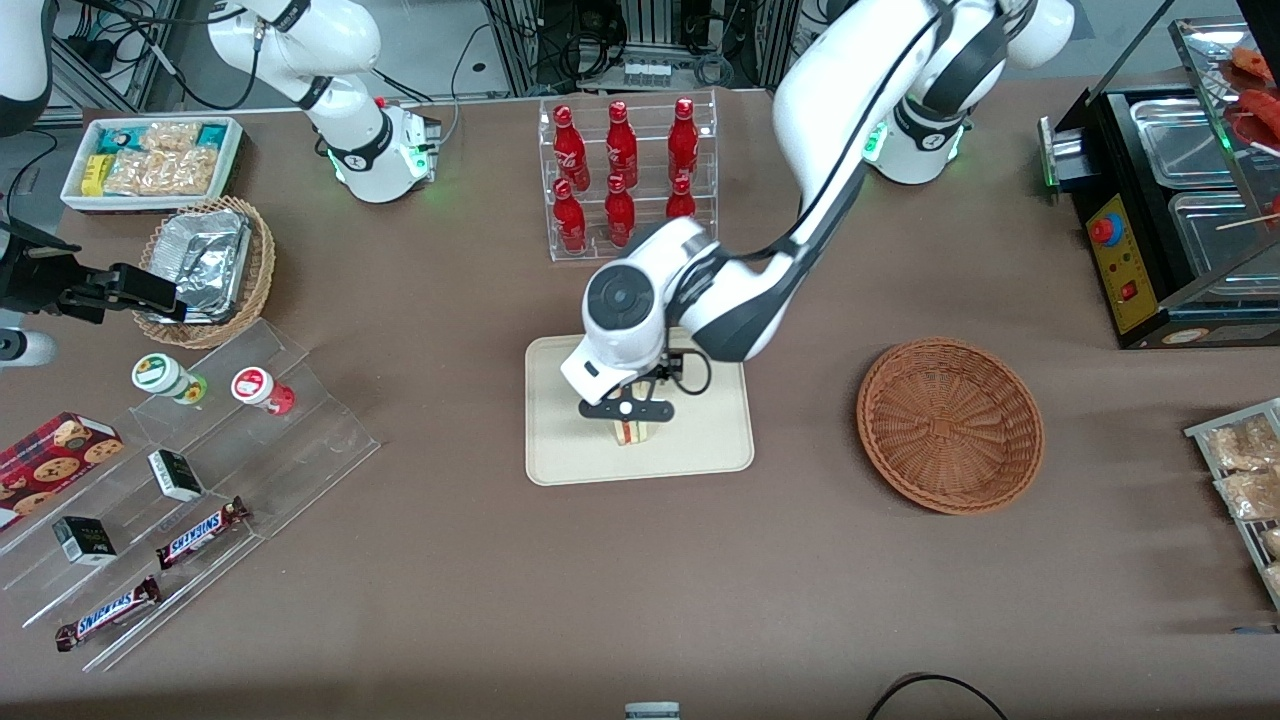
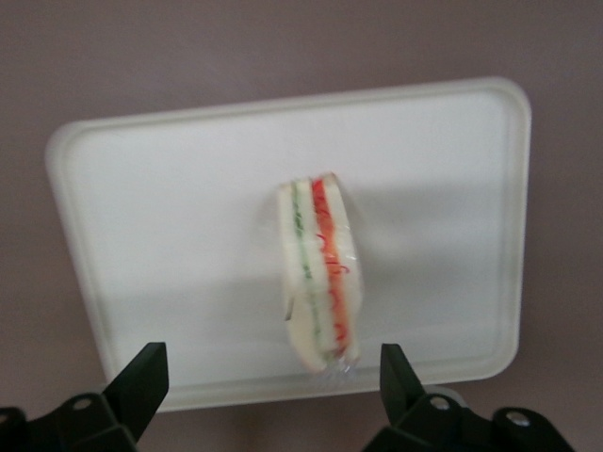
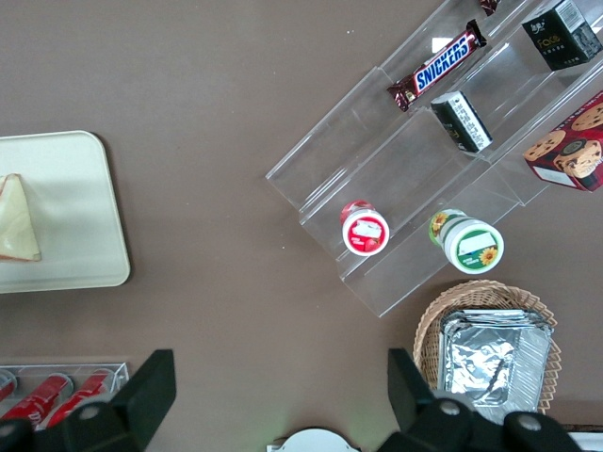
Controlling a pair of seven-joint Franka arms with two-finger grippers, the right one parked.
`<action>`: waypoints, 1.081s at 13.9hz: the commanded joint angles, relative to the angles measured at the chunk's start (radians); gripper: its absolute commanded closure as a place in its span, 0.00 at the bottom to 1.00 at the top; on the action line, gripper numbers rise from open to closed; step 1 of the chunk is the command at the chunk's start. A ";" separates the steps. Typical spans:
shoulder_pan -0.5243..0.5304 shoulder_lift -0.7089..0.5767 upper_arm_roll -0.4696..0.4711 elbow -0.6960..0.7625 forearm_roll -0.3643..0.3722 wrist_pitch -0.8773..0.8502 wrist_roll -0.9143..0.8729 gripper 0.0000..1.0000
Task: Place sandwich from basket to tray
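The sandwich (image 1: 632, 432) stands on its edge on the cream tray (image 1: 700, 445), about in the middle of it. The red and green filling shows along the cut edge of the sandwich (image 2: 320, 273), which rests inside the tray (image 2: 170, 188). My gripper (image 1: 628, 415) is well above the sandwich, open; the gripper (image 2: 273, 377) has its black fingers spread wide and nothing between them. From the parked arm's wrist, a corner of the sandwich (image 3: 19, 221) shows on the tray (image 3: 80, 207). The reddish-brown basket (image 1: 950, 425) sits empty beside the tray, toward the working arm's end.
A clear rack of red bottles (image 1: 625, 175) stands farther from the front camera than the tray. Toward the parked arm's end are a stepped acrylic shelf of snacks (image 1: 190, 480), a tan basket with a foil container (image 1: 205, 265) and a white bin (image 1: 150, 160). A black food warmer (image 1: 1180, 220) stands at the working arm's end.
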 commanded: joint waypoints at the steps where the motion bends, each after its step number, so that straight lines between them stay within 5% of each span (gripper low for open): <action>1: 0.067 -0.196 0.006 -0.050 -0.013 -0.147 -0.014 0.00; 7: 0.292 -0.561 0.006 -0.347 0.001 -0.277 0.126 0.00; 15: 0.587 -0.731 0.008 -0.550 0.016 -0.257 0.536 0.00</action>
